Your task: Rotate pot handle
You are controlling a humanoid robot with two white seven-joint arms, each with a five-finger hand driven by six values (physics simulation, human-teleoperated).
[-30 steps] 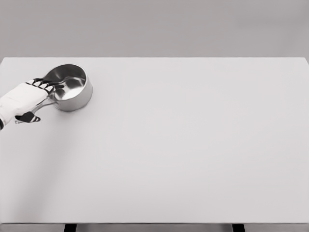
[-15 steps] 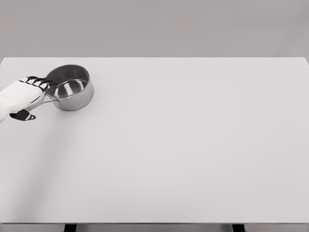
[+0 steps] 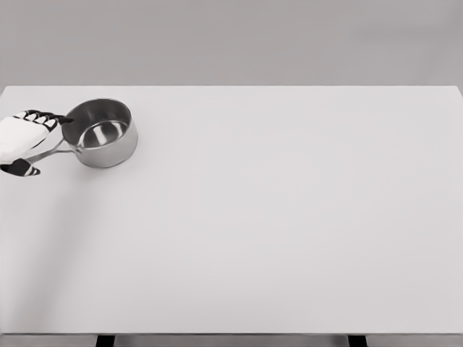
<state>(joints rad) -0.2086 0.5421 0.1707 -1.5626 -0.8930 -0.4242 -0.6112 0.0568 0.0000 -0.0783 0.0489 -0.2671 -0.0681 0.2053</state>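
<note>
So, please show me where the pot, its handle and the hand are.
pot (image 3: 108, 148): head view, outer side wall.
handle (image 3: 56, 152): head view, middle of the bar.
left hand (image 3: 20, 137): head view, white back.

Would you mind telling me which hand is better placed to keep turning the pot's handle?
The left hand. It sits at the table's far-left edge, over the handle of the steel pot, fingertips near the rim. Whether it grips the handle is unclear. The right hand is not in view.
</note>
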